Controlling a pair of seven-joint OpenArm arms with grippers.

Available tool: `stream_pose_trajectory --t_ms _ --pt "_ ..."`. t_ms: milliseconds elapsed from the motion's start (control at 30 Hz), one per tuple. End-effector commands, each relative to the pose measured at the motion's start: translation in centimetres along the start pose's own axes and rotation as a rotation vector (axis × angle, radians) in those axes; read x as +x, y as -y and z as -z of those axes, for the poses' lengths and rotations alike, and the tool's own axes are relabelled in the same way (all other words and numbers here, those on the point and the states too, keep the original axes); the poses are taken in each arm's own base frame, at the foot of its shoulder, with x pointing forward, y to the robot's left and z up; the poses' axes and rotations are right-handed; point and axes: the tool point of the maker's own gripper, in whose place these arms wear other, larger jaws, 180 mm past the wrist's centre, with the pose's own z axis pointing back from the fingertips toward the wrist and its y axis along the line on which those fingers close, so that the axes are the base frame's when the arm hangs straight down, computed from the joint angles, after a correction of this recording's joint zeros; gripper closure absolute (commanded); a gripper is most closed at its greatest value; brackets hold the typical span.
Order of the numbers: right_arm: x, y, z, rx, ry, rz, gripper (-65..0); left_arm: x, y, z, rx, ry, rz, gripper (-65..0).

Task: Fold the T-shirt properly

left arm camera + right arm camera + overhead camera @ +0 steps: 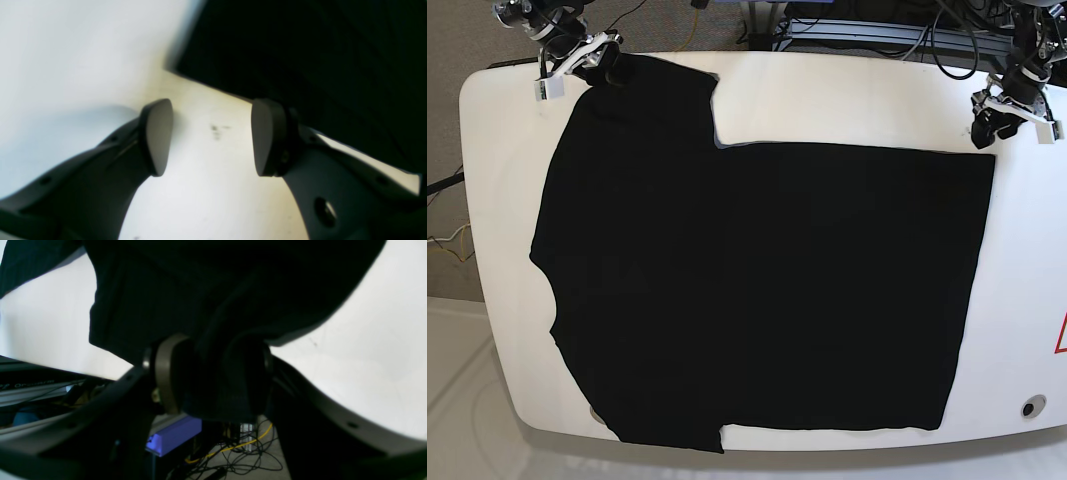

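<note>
Across most of the glossy white table [487,150] lies the T-shirt [757,290], a matte black knit spread flat, its sleeves toward one rounded end. At the far sleeve corner the right gripper [213,380] pinches a bunched fold of the cloth between its oval pads. The left gripper [211,136] stands spread and empty over bare tabletop, just beside the shirt's hem corner.

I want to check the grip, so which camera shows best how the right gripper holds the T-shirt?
The right wrist view: the right gripper has a bunched fold of the T-shirt between its pads. The base view shows it small at the sleeve corner. The left wrist view shows only the shirt's edge beside the open left gripper.
</note>
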Motion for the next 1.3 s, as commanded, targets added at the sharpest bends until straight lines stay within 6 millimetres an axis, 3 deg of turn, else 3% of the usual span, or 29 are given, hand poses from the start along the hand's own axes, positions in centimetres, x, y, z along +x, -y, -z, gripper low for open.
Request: stream_pose_trajectory --t_ms 0,533,933,1267 --pt "-0.2 0.3 -0.3 -0.010 -0.022 -0.021 -28.3 1.6 0.5 0.1 -0.019 0.037 0.016 -34.3" --pt "-0.5 0.1 -0.5 -0.004 -0.024 -0.026 -29.7 0.7 0.7 1.7 -0.029 -0.013 -0.012 -34.8" --pt "-0.2 0.1 -0.4 -0.001 -0.015 -0.027 -29.6 1.7 -0.9 1.8 -0.014 0.012 -0.078 -35.6" --pt "-0.1 0.1 -0.4 0.001 -0.015 -0.036 -29.4 2.0 -0.8 2.2 -0.011 0.004 -0.075 -35.5"
